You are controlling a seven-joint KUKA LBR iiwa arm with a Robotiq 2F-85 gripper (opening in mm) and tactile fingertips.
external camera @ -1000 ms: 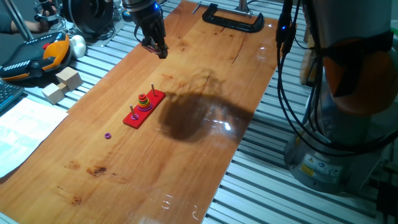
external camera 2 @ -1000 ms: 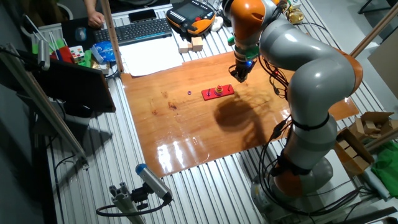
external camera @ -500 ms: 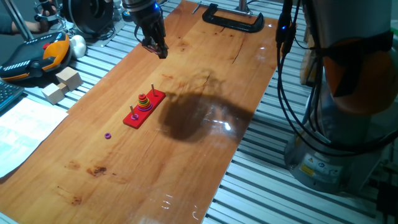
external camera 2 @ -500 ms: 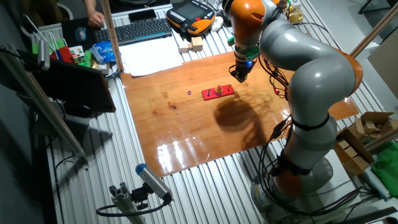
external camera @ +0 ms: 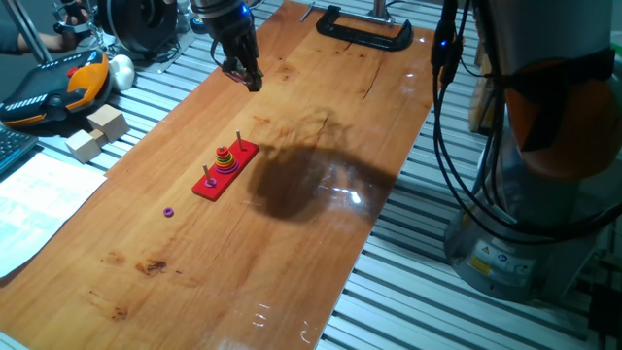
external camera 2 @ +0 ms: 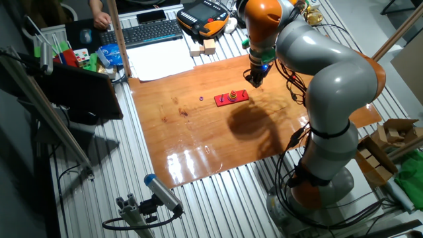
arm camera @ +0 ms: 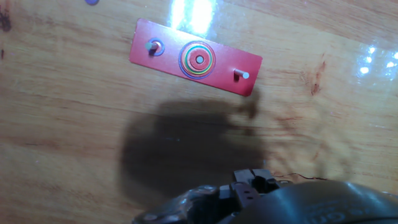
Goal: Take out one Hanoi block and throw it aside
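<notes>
The stack of Hanoi rings (external camera: 224,159) sits on the middle peg of the red base (external camera: 224,171), which lies flat on the wooden table (external camera: 321,224), roughly mid-board; in the hand view I look straight down on the stack (arm camera: 198,60) as concentric coloured circles, with one bare peg (arm camera: 240,74) at one end and what looks like a single small ring on the other end peg (arm camera: 153,46). A small purple ring (external camera: 169,211) lies loose on the wood just off the base's near end. My gripper (external camera: 243,74) hangs high above the table, well apart from the base and offset toward the far edge; its fingers are together, fully shut. It carries nothing that I can see. I judge the pick not yet begun. The risks from here: the rings are thin and tightly stacked, so a descent slightly off centre could strike a peg or pinch two rings at once; the base looks light and unclamped, so a ring dragging on its peg could lift or skid the whole base. The black clamp (external camera: 364,29) stands clear at the far end.
</notes>
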